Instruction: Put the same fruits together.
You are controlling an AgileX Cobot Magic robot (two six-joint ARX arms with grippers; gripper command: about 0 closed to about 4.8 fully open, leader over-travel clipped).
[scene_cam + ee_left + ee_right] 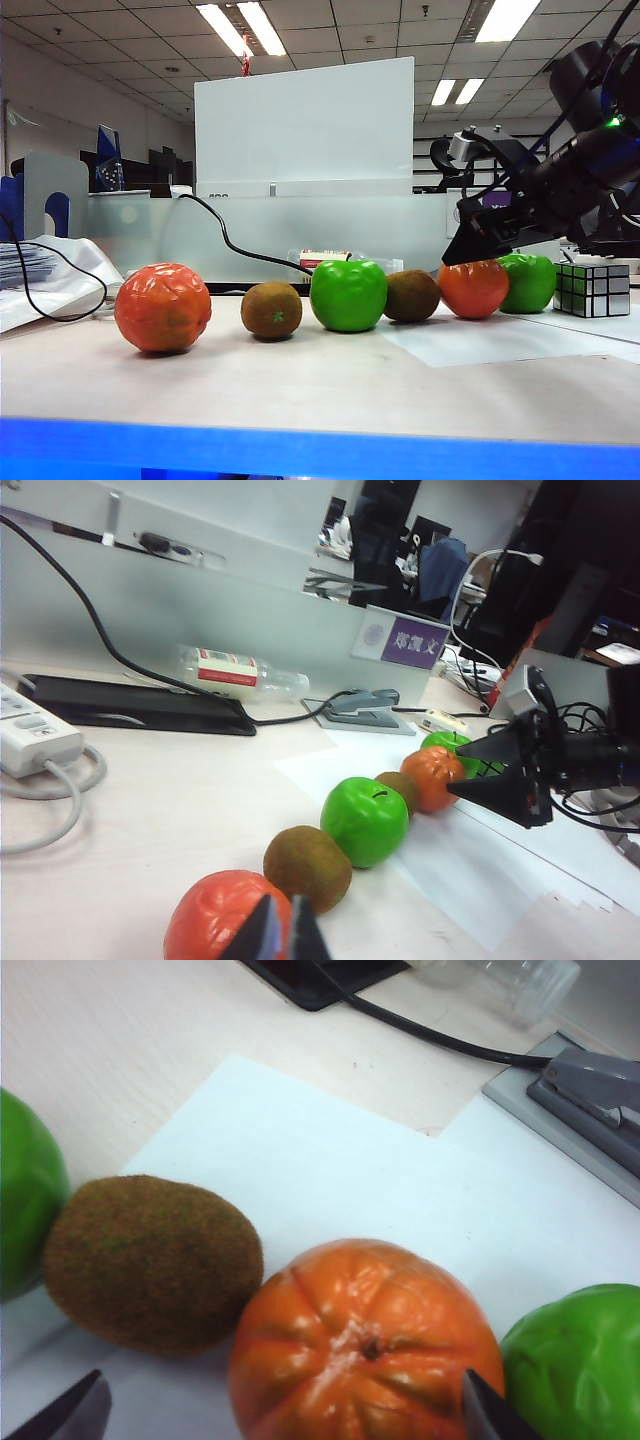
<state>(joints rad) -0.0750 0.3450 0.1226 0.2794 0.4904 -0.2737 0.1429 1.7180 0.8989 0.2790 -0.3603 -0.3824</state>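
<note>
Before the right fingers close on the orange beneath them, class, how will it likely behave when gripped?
The orange looks glossy, so the open right fingers may slip. Being round, it could roll into the kiwi or apple beside it. It probably lifts lightly.

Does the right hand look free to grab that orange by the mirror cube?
Probably yes. The right hand hangs open just above the orange, one finger on each side. The kiwi and green apple press close against it, so the fit looks tight.

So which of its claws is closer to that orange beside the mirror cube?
Right. The right gripper hangs open just over that orange, fingertips either side; the left gripper, closed, is farther away.
</note>
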